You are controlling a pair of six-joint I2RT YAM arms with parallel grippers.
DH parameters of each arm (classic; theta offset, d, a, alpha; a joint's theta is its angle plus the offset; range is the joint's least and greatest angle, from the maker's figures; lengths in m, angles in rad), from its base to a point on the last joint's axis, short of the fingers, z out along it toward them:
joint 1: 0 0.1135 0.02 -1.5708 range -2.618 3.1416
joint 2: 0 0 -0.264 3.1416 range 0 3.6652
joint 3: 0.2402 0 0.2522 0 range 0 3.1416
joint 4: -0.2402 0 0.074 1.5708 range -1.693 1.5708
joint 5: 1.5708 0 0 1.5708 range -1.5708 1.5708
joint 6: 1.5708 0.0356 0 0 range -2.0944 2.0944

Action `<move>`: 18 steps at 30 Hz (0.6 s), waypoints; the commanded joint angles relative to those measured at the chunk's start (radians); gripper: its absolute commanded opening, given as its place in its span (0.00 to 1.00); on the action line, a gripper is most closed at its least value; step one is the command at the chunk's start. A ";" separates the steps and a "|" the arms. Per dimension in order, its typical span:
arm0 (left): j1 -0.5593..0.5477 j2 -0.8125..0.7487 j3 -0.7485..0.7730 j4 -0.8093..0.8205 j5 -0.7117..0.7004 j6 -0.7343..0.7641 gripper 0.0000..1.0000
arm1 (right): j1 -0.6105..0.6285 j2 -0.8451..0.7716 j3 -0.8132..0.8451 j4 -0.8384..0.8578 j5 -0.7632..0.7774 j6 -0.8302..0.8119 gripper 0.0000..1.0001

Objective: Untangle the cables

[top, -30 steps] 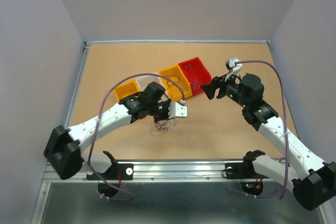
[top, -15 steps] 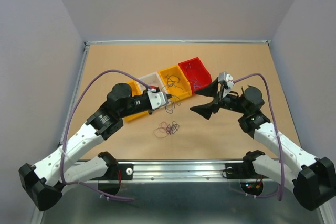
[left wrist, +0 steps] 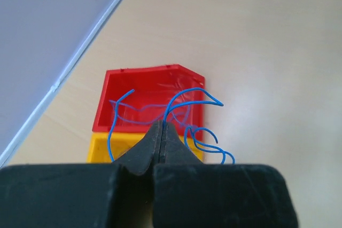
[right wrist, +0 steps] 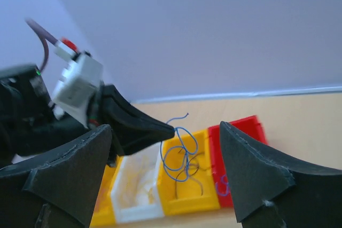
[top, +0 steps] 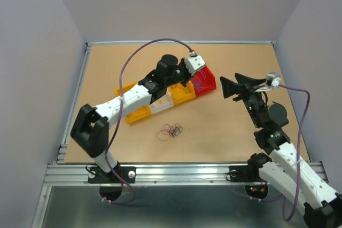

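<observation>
tan wood made up the tabletop, with the red bin on it serving as the marker for everything else. the left arm reached in from the near-left side of the red bin and ended right over it. the right arm stood to the right of the red bin, well apart from it and raised off the tabletop. three more bins ran in a slanted row from the red bin's left side: a yellow bin touching it, then a white bin, then an orange bin farthest away. the right gripper pointed toward the red bin from its right, its jaws spread wide with nothing between them. the left gripper hung above the red bin's left edge, clenched on a blue cable, whose loose loops curled in the air over the red bin. a wad of cables lay on the tabletop to the near left of the red bin, apart from the row. thin strands also lay inside the red bin and the yellow bin.
</observation>
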State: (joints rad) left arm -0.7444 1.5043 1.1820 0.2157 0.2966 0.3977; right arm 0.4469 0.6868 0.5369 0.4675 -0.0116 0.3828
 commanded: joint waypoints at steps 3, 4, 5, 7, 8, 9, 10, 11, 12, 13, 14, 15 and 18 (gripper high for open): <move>0.007 0.287 0.394 -0.057 -0.105 -0.057 0.00 | 0.003 -0.159 -0.071 -0.092 0.437 0.044 0.87; 0.007 0.368 0.442 -0.082 -0.112 -0.057 0.00 | 0.003 -0.193 -0.074 -0.108 0.443 0.044 0.87; 0.008 0.405 0.487 -0.104 -0.116 -0.048 0.00 | 0.003 -0.210 -0.077 -0.119 0.440 0.042 0.87; 0.013 0.496 0.585 -0.137 -0.145 -0.036 0.00 | 0.003 -0.242 -0.077 -0.145 0.435 0.039 0.87; 0.016 0.520 0.605 -0.137 -0.157 -0.031 0.00 | 0.003 -0.242 -0.075 -0.150 0.430 0.039 0.87; 0.019 0.563 0.642 -0.137 -0.171 -0.020 0.00 | 0.003 -0.254 -0.078 -0.151 0.430 0.031 0.87; 0.023 0.582 0.656 -0.141 -0.181 -0.017 0.00 | 0.003 -0.257 -0.078 -0.153 0.426 0.031 0.87; 0.028 0.602 0.674 -0.145 -0.191 -0.014 0.00 | 0.003 -0.259 -0.078 -0.155 0.426 0.028 0.87; 0.037 0.635 0.703 -0.162 -0.198 -0.007 0.00 | 0.003 -0.254 -0.075 -0.156 0.423 0.027 0.88; 0.042 0.648 0.714 -0.170 -0.198 -0.007 0.00 | 0.003 -0.251 -0.074 -0.158 0.423 0.025 0.88; 0.048 0.655 0.717 -0.174 -0.191 -0.010 0.00 | 0.004 -0.245 -0.072 -0.158 0.420 0.024 0.88; 0.060 0.660 0.714 -0.180 -0.180 -0.011 0.00 | 0.003 -0.224 -0.069 -0.158 0.408 0.022 0.88; 0.066 0.628 0.670 -0.196 -0.104 0.009 0.37 | 0.003 -0.181 -0.045 -0.164 0.378 0.015 0.89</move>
State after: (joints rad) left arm -0.6971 2.1906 1.8393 0.0257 0.1383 0.3836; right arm 0.4465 0.4671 0.4759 0.3138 0.3805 0.4137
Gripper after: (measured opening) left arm 0.116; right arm 0.883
